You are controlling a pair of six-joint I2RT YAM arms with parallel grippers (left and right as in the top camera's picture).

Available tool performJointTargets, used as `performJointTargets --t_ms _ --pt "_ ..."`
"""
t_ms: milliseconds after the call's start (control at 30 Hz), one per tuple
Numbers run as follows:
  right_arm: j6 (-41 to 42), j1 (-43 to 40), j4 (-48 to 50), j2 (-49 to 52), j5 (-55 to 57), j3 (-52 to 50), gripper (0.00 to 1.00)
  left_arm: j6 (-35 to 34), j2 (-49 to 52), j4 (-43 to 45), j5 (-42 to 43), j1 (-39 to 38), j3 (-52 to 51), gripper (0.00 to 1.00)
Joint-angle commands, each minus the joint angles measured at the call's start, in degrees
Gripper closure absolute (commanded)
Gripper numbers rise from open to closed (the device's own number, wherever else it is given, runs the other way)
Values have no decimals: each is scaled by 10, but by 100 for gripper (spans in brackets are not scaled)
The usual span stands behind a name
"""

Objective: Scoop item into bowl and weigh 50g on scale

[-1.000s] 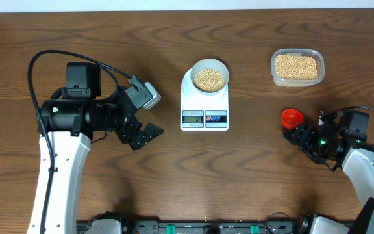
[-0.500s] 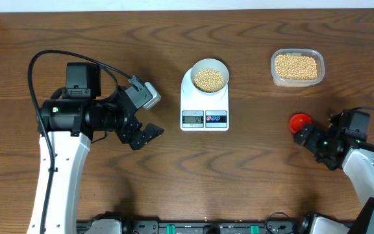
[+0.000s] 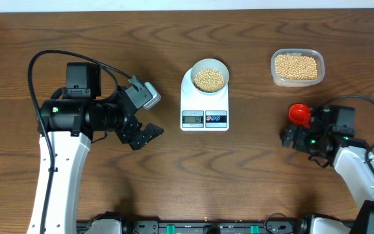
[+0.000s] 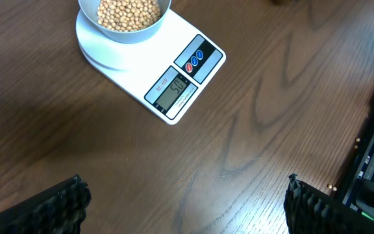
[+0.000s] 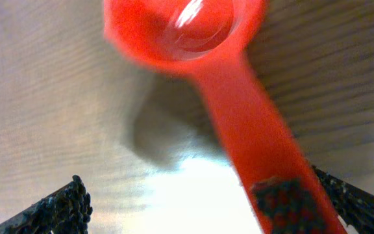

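— Where are the soybeans point(image 3: 209, 78)?

— In two lots. One heap fills the small pale bowl point(image 3: 220, 65), which sits on the 12 o'clock end of the white kitchen scale point(image 3: 204, 103). The scale's display and three round buttons run along its 6 o'clock edge. Digits are lit, and they read 50.

— And the other lot?

— In a clear plastic tub point(image 3: 297, 80) at about 2 o'clock from the scale, well apart from it. The beans cover its floor.

— Is anything else on the table point(image 3: 252, 175)?

— A red scoop point(image 3: 297, 114), at 6 o'clock from the tub. Its cup is empty, and its handle points toward the right arm.

— Is the scoop gripped?

— No. In the right wrist view the right fingers point(image 5: 54, 208) are spread wide. The handle passes close to one of them without being clamped. That view is blurred.

— And the left arm?

— The left fingers point(image 4: 60, 207) are also wide apart and hold nothing. They hang at 8 o'clock from the scale.
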Motion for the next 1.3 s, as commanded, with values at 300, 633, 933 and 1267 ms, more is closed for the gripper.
performJointTargets --t_ms 300,633,933,1267 --pt "-41 63 -62 -11 39 24 1 -1 -1 -2 7 2 9 2" --pt "-102 63 -49 -78 64 99 1 -1 -1 -2 7 2 9 2" --pt "-132 63 104 -162 150 130 1 -1 -1 -2 7 2 9 2" --pt "-132 63 389 -172 94 130 1 -1 -1 -2 7 2 9 2"
